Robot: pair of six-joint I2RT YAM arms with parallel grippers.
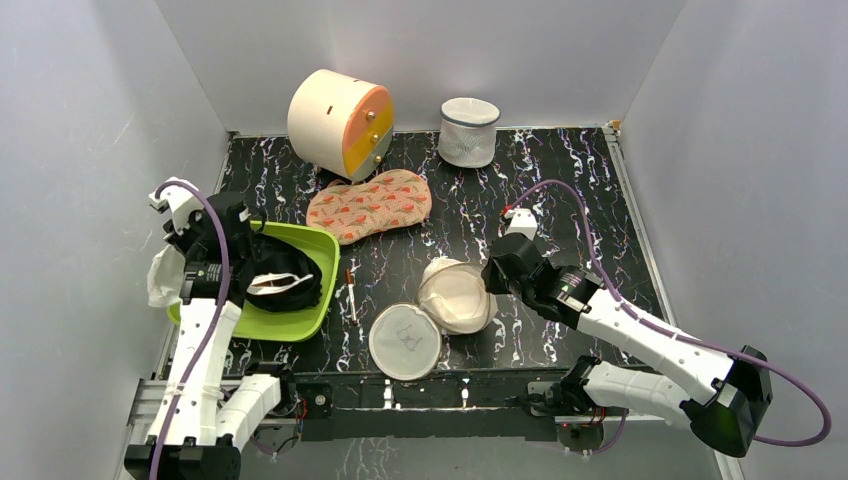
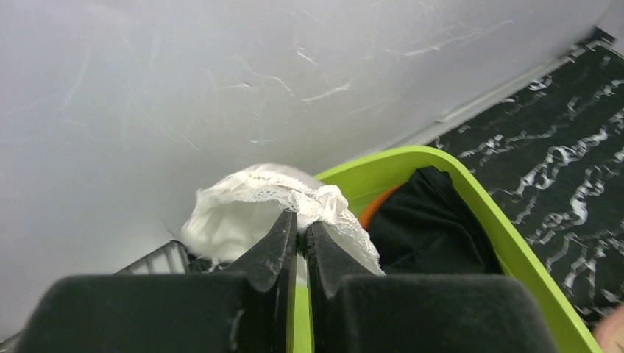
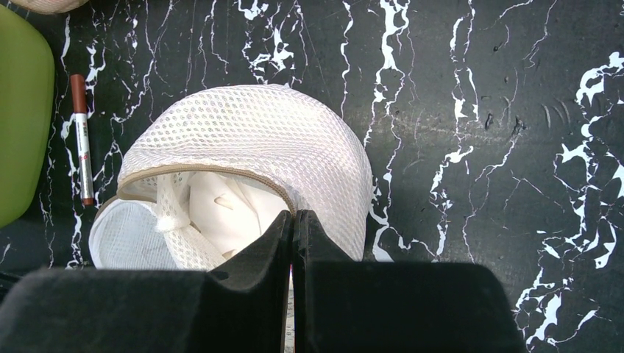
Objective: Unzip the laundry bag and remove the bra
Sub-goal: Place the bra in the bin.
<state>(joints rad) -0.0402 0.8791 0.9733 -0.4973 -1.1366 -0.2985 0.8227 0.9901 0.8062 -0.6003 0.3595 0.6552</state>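
The laundry bag [image 1: 455, 295] lies unzipped at the table's middle front, its flat round face [image 1: 404, 340] folded out toward me. In the right wrist view the cream mesh dome [image 3: 257, 140] gapes along its tan zip trim, and pale fabric shows inside. My right gripper [image 1: 489, 279] is shut, its tips [image 3: 293, 215] pinching the bag's rim at the trim. My left gripper [image 1: 178, 274] is at the left wall beside the green bin [image 1: 310, 325]. It is shut [image 2: 300, 220] on the white lacy bra [image 2: 243, 209], which hangs outside the bin's left rim [image 1: 160, 278].
The green bin [image 2: 515, 250] holds a black garment [image 2: 427, 228]. A brown pen [image 1: 350, 290] lies between bin and bag. An orange patterned cloth [image 1: 368, 205], a cream drum with an orange face [image 1: 338, 122] and a white cylindrical mesh bag [image 1: 468, 132] stand at the back.
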